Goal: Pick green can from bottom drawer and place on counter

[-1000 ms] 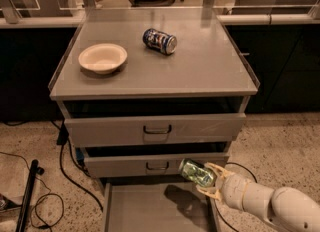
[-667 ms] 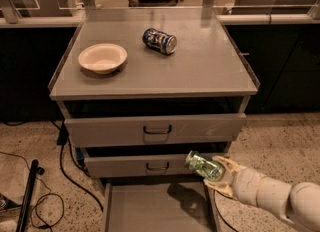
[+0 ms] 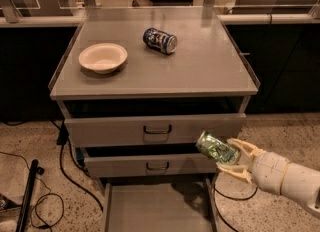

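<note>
My gripper (image 3: 231, 157) is at the lower right, in front of the cabinet's right side, level with the middle drawer. It is shut on the green can (image 3: 215, 149), a shiny dented can held on its side, tilted up to the left. The bottom drawer (image 3: 155, 207) is pulled open below, its flat grey floor bare where it shows. The counter (image 3: 200, 66) is the grey cabinet top above the can.
A cream bowl (image 3: 103, 57) sits on the counter's left. A blue-and-white can (image 3: 160, 40) lies on its side near the counter's back middle. Two handled drawers (image 3: 156, 128) sit slightly ajar. Black cables and a pole (image 3: 27, 196) lie on the floor at left.
My gripper has lifted the green can up and to the right, from just above the bottom drawer to the level of the middle drawer.
</note>
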